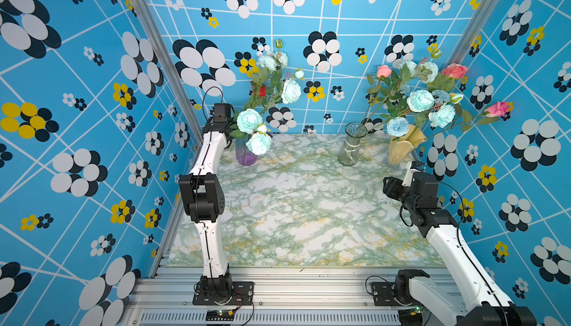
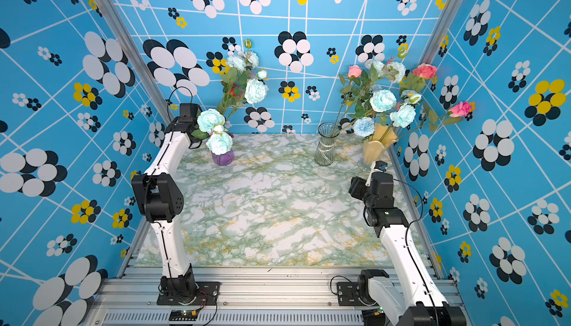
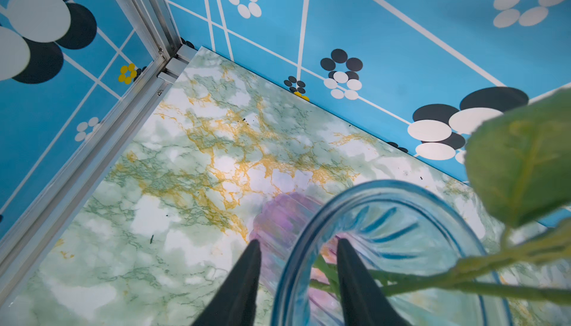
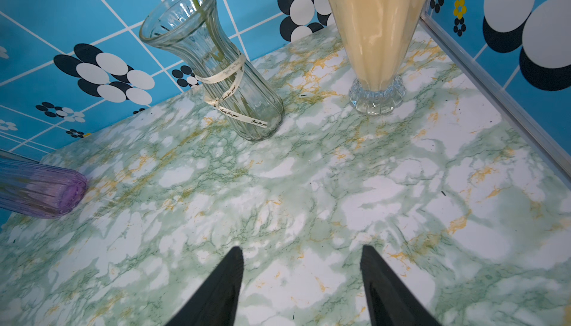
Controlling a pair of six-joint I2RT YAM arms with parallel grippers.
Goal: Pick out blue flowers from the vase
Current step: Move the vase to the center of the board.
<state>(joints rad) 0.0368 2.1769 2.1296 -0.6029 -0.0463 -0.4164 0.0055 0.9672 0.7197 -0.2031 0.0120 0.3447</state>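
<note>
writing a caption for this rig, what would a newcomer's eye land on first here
The loud blue wallpaper with black, white and yellow dot flowers covers every wall. Next come two bouquets at the back of the marble table: blue flowers in a purple vase at far left, more with pink roses in a yellow vase at far right. The left claw hangs over the purple vase's rim.

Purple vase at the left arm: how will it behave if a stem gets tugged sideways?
Probably tips easily: the purple vase is narrow and the blue flowers lean far beyond its rim, so it looks top-heavy. Likely slides too, glass on a smooth table. The thin stems should flex rather than push it rigidly.
</note>
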